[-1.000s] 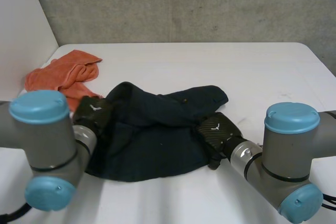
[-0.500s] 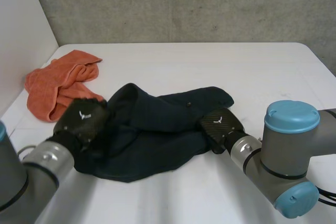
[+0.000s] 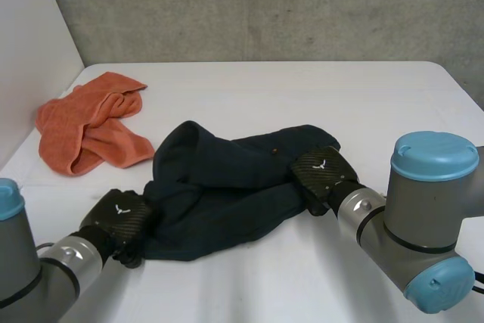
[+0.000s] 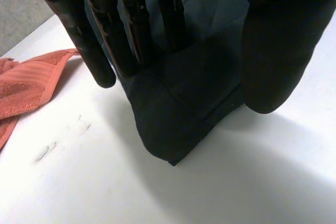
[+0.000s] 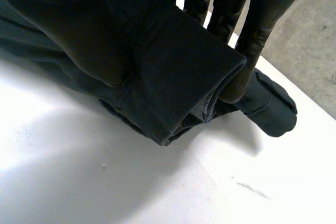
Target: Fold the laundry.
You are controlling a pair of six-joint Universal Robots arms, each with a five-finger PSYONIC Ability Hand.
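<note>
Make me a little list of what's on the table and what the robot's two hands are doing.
Table: white
Navy garment: rumpled, in the middle of the table
Orange towel: crumpled, off to the robot's left
Left hand: pinches the garment's near left corner between fingers and thumb
Right hand: pinches a thick hemmed edge on the garment's right side
Folded: not yet
</note>
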